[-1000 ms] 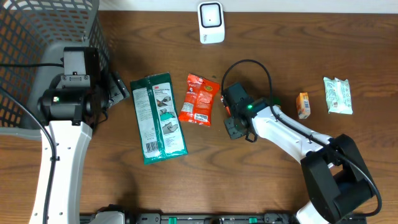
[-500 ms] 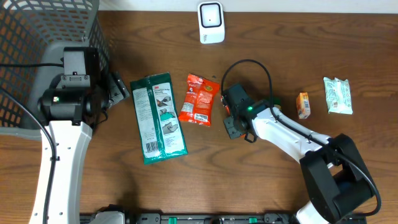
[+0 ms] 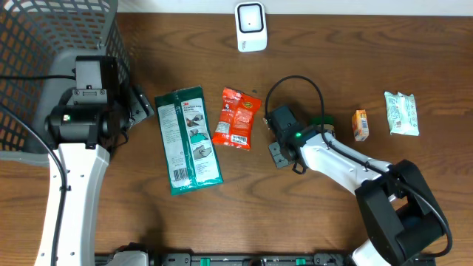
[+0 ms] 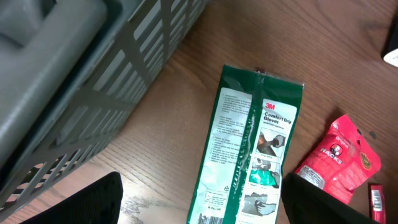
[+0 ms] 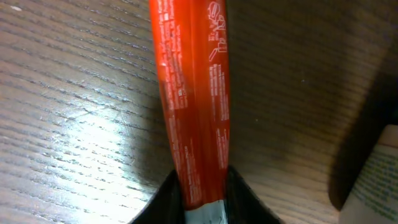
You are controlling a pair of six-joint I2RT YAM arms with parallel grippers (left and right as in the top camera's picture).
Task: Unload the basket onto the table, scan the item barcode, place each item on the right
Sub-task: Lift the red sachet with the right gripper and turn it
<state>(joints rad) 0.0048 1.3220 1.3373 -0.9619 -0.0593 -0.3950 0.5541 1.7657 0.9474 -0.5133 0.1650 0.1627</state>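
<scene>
the right end effector [image 5: 205, 200] is clamped on the slim red plastic packet [image 5: 189, 93], well short of the white box-shaped scanner [image 3: 250, 26], so scanning is left; the left end effector [image 3: 137, 104] stands apart.

Red stick pack [image 5: 193, 93]: narrow, small white print along it, runs from 12 o'clock down to 6 o'clock with a slight lean. A grey-silver sealed strip shows at its lower end, at 6 o'clock. Right gripper [image 5: 202, 190] pinches that end. Dark fingers [image 5: 163, 200] press it from both sides, one at 7 o'clock, one at 5 o'clock. Wood-grain table [image 5: 62, 137] behind, glare patch at 8 to 9 o'clock, dark shadow from 2 to 4 o'clock. Pale printed packet [image 5: 380, 177] at 4 o'clock, only an edge in frame, apart from the pack. Print too small to read. Can't tell whether the pack is lifted or lying flat.
</scene>
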